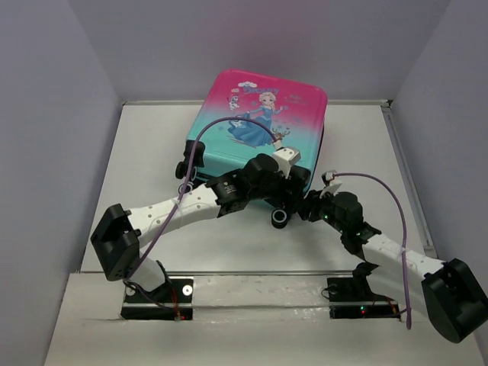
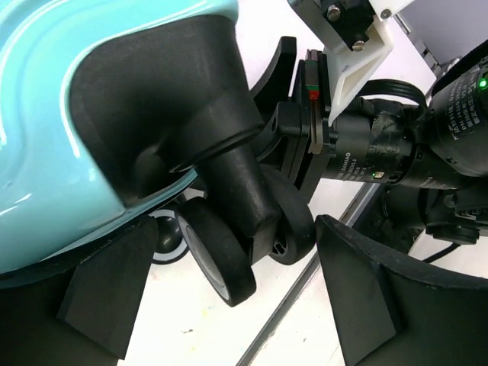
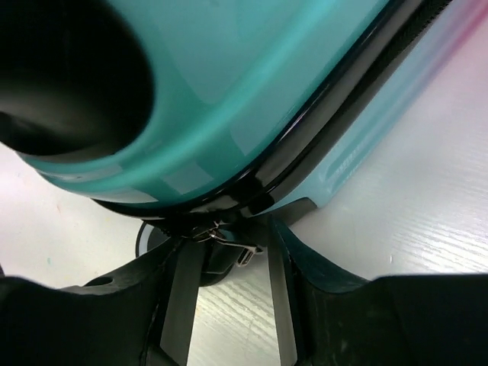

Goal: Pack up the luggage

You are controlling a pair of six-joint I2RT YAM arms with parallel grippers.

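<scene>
Pink-to-teal luggage [image 1: 263,122] is laid closed on the counter [image 1: 145,152], upper centre of the frame. At its lower edge a black wheel [image 2: 221,263] is straddled by the left claw [image 2: 229,301], spread wide; a zipper pull [image 3: 229,244] is flanked by the right claw [image 3: 229,305], whose grip cannot be told.

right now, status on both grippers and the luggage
Left gripper open, straddling a wheel. Right gripper around the zipper pull, grip unclear. Luggage closed, flat on table. Right arm crowds the left gripper.
</scene>
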